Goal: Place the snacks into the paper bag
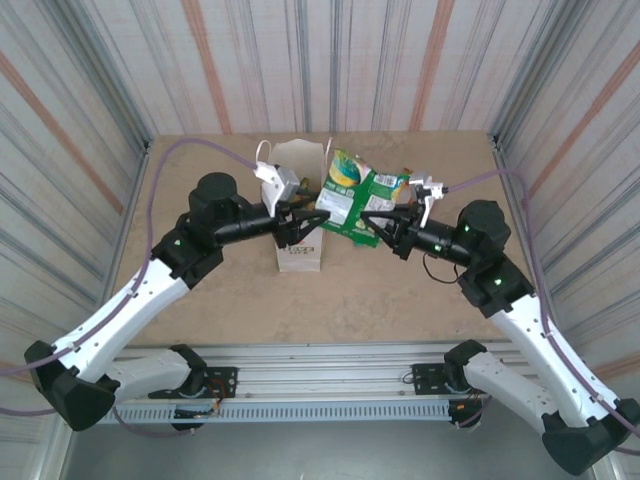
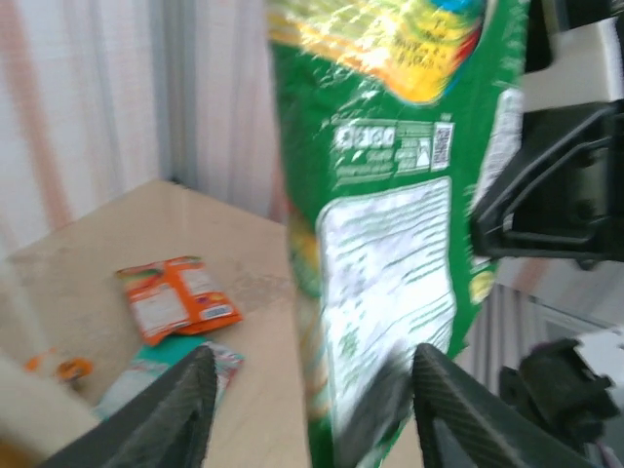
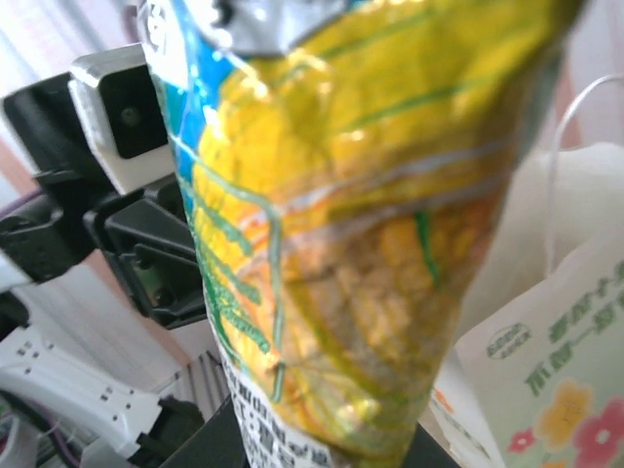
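pinching green-yellow packet [image 1: 350, 195] in right gripper [image 1: 375, 225] near paper bag [image 1: 297, 155] | holding left gripper [image 1: 305, 215] spread | not yet dropping it in | leaving orange packet [image 2: 175, 297], teal packet [image 2: 161, 375] lying on bench [image 2: 263, 263]

One white paper bag [image 1: 300, 255], five foil snack packets [image 2: 390, 244] [image 2: 175, 297] [image 2: 146, 375] [image 2: 58, 368]
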Controlling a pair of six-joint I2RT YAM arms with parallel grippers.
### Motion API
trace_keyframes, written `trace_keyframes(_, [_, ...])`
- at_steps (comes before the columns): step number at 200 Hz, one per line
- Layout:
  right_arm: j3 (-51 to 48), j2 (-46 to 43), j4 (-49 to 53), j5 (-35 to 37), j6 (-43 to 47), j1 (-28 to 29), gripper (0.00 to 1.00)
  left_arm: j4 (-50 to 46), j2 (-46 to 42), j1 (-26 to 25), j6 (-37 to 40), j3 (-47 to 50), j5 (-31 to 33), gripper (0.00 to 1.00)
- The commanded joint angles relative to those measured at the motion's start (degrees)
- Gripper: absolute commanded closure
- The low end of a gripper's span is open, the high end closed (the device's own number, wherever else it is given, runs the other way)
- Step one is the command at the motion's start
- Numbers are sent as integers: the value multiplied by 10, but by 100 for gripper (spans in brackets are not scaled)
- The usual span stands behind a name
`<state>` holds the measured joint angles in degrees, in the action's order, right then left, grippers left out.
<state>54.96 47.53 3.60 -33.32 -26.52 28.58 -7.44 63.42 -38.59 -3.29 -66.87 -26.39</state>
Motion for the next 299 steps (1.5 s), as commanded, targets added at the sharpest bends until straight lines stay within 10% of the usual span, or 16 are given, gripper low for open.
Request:
trace_keyframes(1, [89, 33, 128, 77, 11, 10, 99, -99, -23, 14, -4, -49, 112, 39])
trace_keyframes(74, [328, 214, 303, 287, -5, 120, 100, -227, -30, 95, -61, -117, 273, 39])
trace_keyframes(215, [629, 511, 463, 342, -118, 147, 99, -151, 82, 191, -102, -112, 170, 40])
trace_keyframes(272, [734, 591, 560, 328, -140, 159, 97, -126, 100, 195, -108, -117, 130, 96])
trace_keyframes(299, [744, 607, 575, 310, -158, 161, 97, -112, 92, 195, -107, -112, 118, 100])
